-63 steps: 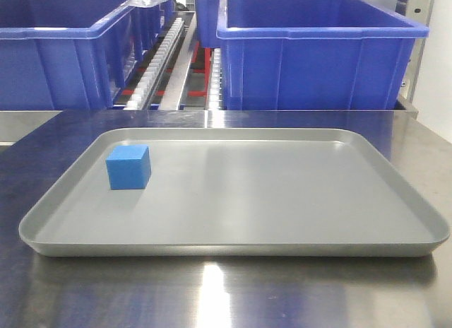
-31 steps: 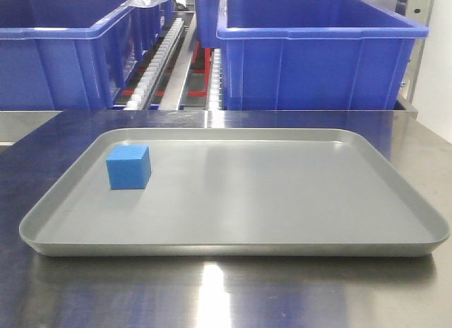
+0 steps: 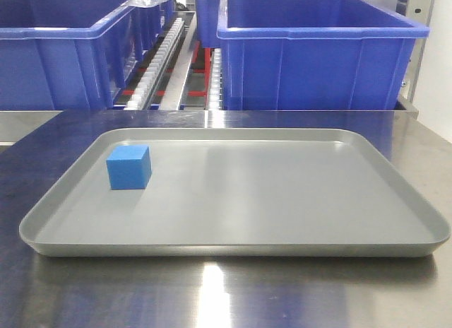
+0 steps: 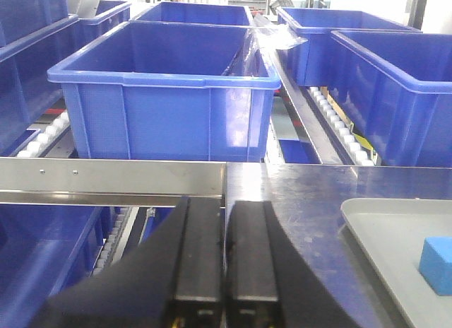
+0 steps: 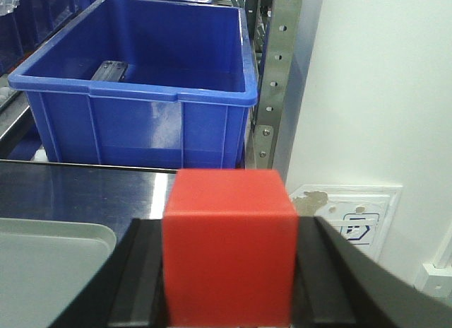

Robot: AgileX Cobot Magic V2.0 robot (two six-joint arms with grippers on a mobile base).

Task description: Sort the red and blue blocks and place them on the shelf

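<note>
A blue block (image 3: 128, 167) sits on the left part of the grey tray (image 3: 282, 201); it also shows at the right edge of the left wrist view (image 4: 436, 264). My left gripper (image 4: 225, 208) is shut and empty, above the table's left edge, well left of the tray (image 4: 395, 229). My right gripper (image 5: 229, 222) is shut on a red block (image 5: 229, 247), held near the table's right end, right of the tray corner (image 5: 49, 264). Neither gripper shows in the front view.
Large blue bins stand behind the table (image 3: 321, 49) (image 3: 53, 49) on roller conveyor rails (image 3: 159, 63). More blue bins show in the left wrist view (image 4: 166, 88). A perforated metal upright (image 5: 272, 80) and a white wall (image 5: 381, 88) lie at the right.
</note>
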